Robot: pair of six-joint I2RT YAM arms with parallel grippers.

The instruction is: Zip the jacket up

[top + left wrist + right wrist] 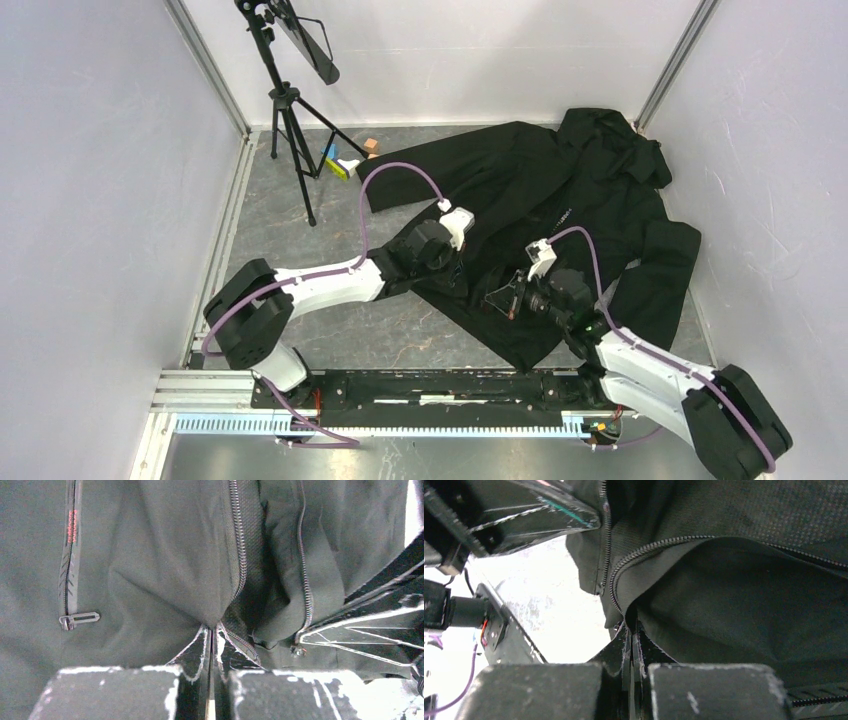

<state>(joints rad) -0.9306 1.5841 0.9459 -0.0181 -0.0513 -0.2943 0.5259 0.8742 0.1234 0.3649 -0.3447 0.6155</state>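
Grey table (400,335): jacket (560,190), tripod (285,110), small coloured blocks (340,160).

Top camera high overhead, looking down and forward; both wrist cameras close-up, sharing open front of jacket (620,200).

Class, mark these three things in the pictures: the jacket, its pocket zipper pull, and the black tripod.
jacket (590,190), top view, on its chest panel.
pocket zipper pull (79,618), left wrist view, on the pull tab.
tripod (284,98), top view, where its legs meet.

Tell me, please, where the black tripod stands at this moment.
In the top view the black tripod stands at the far left, just left of the jacket's sleeve, with small coloured blocks beside its feet.
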